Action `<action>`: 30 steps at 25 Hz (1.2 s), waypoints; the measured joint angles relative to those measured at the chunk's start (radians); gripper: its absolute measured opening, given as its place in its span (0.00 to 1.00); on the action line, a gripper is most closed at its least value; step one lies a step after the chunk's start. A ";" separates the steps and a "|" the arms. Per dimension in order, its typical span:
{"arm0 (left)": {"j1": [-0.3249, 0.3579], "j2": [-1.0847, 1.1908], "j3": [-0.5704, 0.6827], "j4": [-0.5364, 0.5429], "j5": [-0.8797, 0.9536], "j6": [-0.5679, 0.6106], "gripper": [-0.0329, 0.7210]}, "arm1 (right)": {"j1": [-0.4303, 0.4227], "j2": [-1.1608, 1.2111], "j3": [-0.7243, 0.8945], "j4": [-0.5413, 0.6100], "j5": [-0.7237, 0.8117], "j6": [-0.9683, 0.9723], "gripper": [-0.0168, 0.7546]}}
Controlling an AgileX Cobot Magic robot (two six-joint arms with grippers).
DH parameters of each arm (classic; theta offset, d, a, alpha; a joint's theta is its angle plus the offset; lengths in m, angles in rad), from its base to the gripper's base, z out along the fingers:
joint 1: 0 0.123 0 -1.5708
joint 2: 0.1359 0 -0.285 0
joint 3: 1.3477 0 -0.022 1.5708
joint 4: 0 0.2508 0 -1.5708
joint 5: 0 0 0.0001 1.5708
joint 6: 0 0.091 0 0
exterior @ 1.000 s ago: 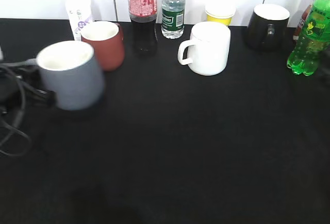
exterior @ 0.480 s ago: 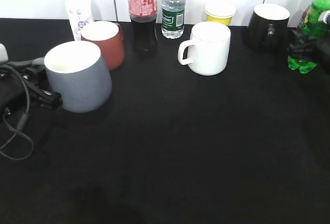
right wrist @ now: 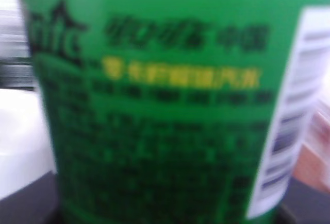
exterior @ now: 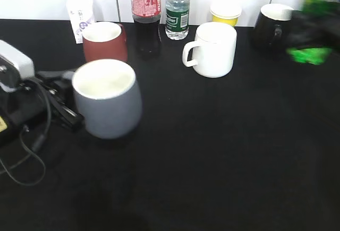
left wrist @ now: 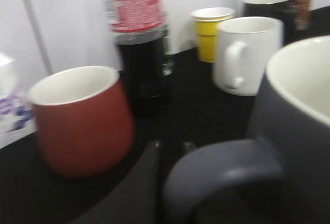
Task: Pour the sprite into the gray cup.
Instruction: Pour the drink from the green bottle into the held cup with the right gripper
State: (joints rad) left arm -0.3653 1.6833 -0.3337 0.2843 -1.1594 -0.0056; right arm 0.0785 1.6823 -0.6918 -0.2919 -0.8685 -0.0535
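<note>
Sitting on the black table (exterior: pixel 212 151) left of centre, the gray cup (exterior: pixel 108 103) is upright w/ its handle (left wrist: pixel 221 170) toward the left gripper (exterior: pixel 64 109); the dark fingers are clamped on the handle. The red-brown mug (exterior: pixel 104 41) is just behind, cola bottle (exterior: pixel 146 13) and water bottle (exterior: pixel 177 9) further back, white mug (exterior: pixel 211 49) near centre. The sprite (exterior: pixel 314 24) is at far right by the black mug (exterior: pixel 270 25), blurred, w/ the right gripper (exterior: pixel 305 29) a dark smear across it; the gripper is closed on it. In the right wrist view the label (right wrist: pixel 154 105) fills the pic.
</note>
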 joint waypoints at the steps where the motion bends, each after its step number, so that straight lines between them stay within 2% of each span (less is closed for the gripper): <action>1: -0.004 0.000 0.000 0.003 0.001 0.000 0.14 | 0.072 -0.022 0.000 -0.009 0.017 -0.051 0.59; 5: -0.005 0.000 0.000 0.002 0.001 -0.002 0.14 | 0.314 -0.029 0.002 -0.017 0.065 -0.281 0.59; 7: -0.005 0.000 0.000 0.014 -0.001 -0.009 0.14 | 0.379 -0.026 0.002 -0.012 0.085 -0.453 0.59; 12: -0.005 0.000 0.000 0.110 -0.002 -0.040 0.14 | 0.388 0.033 -0.020 0.002 0.106 -0.784 0.59; 16: -0.005 0.000 0.000 0.172 0.052 -0.042 0.14 | 0.388 0.036 -0.047 -0.002 0.094 -0.946 0.59; 22: -0.005 0.000 0.000 0.185 0.052 -0.042 0.14 | 0.388 0.037 -0.056 -0.097 0.021 -1.046 0.59; 30: -0.005 0.000 0.000 0.230 0.005 -0.043 0.14 | 0.388 0.037 -0.056 -0.105 -0.013 -1.235 0.59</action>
State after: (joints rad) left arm -0.3702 1.6833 -0.3337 0.5146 -1.1545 -0.0488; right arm 0.4669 1.7189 -0.7475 -0.3973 -0.8815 -1.2880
